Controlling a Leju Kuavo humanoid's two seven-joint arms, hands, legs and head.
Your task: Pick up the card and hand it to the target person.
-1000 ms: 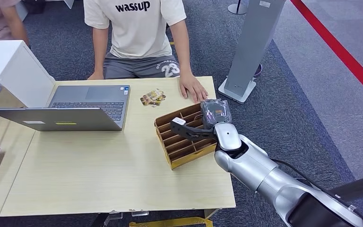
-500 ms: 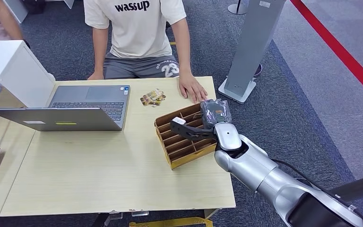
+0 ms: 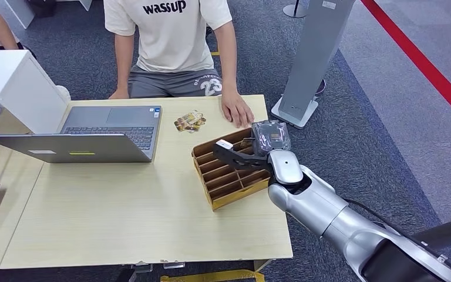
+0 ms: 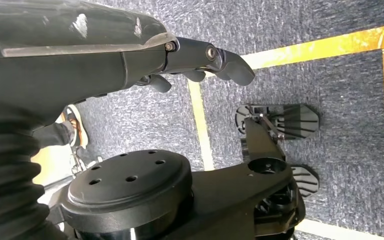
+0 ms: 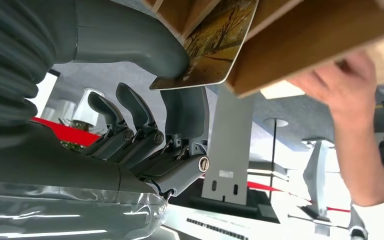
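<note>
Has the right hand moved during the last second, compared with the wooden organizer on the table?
Yes. The right hand has shifted slightly away from the robot, toward the far end of the wooden organizer and the person's hand. It pinches the card.

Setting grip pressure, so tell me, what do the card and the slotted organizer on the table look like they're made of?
Card: seemingly glossy printed cardstock or plastic; thin, rounded corner, autumn-tree picture with sheen. Slotted organizer: apparently wood or fibreboard; matte brown walls with flat cut edges. The right hand pinches the card.

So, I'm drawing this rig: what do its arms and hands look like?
The right arm is glossy silver with rounded joints and a black cable behind it. The right hand is dark; up close, a grey ribbed cover, a thick grey thumb, darker fingers. The left hand looks alike.
</note>
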